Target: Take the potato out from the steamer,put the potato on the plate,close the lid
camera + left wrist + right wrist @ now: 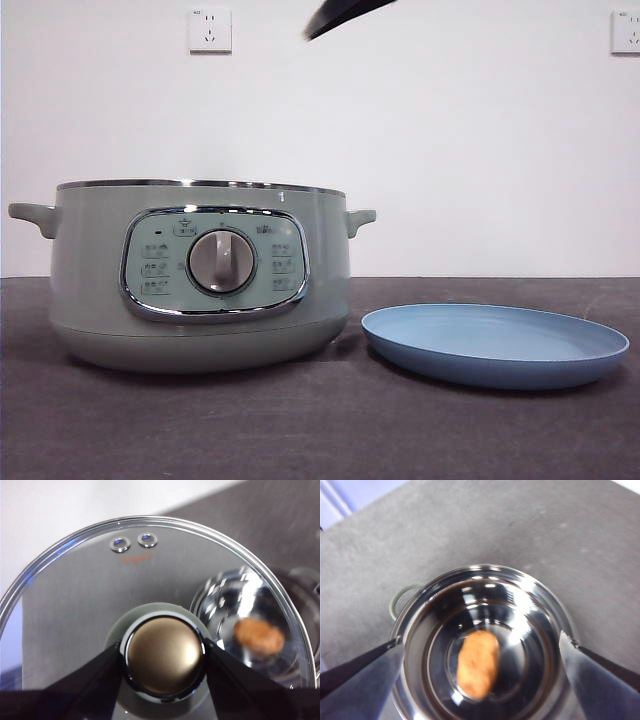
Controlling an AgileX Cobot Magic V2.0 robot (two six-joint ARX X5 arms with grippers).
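Steamer [200, 275] fills the left half of the front view, nearest the lens, lid off, dial facing the camera. Plate [495, 345] sits at lower right of that frame, just beside the steamer base, on the dark table [300, 430]. A black arm tip [345, 15] shows at the top edge, centre; which arm it belongs to is not clear.

Left gripper [165, 655]: jaws pressed against both sides of the knob, holding the lid [75, 595] aloft. Through the glass, the open pot and the potato [259, 636] appear, blurred.

Right gripper [480, 650]: jaws spread wide, hanging above the open steamer [520, 600]. The potato [478, 662] lies on the shiny inner floor, apart from both jaws.
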